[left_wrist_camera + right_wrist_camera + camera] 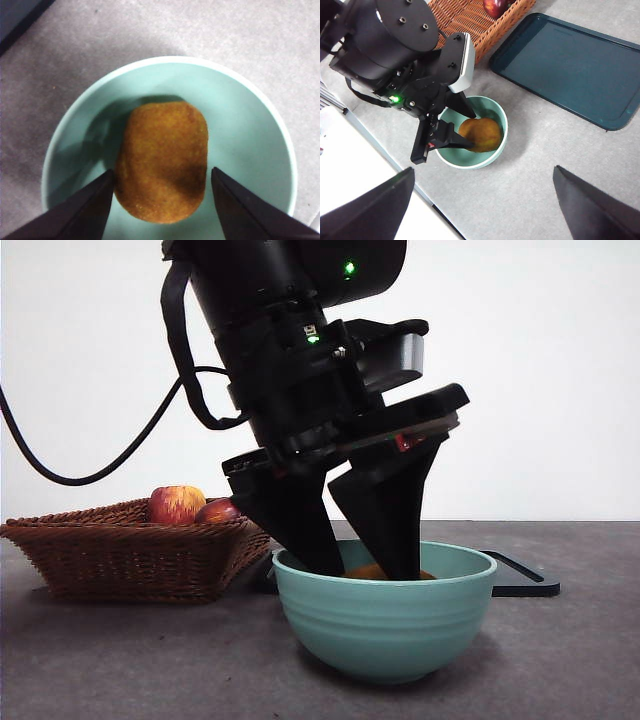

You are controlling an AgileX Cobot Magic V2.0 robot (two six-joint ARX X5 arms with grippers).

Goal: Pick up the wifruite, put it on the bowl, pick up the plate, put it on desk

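The small dull yellowish-brown oval wifruite [162,162] lies on the floor of the round teal-green ceramic bowl [385,625], which stands on the mottled grey-brown desk [590,660]. The left gripper [362,562] reaches down into the bowl, its two black jaws spread wider than the fruit and set on either side of it; in the left wrist view one jaw seems just to touch the fruit's side and the other stands clear, so the fruit looks released, not held. The fruit's long axis runs between the jaws, not across them. The right gripper [480,200] hangs high, jaws wide and empty, above the desk. The dark teal rectangular tray [570,65], probably the task's plate, lies beside a woven brown wicker basket [130,550] of red fruit, apart from the bowl.
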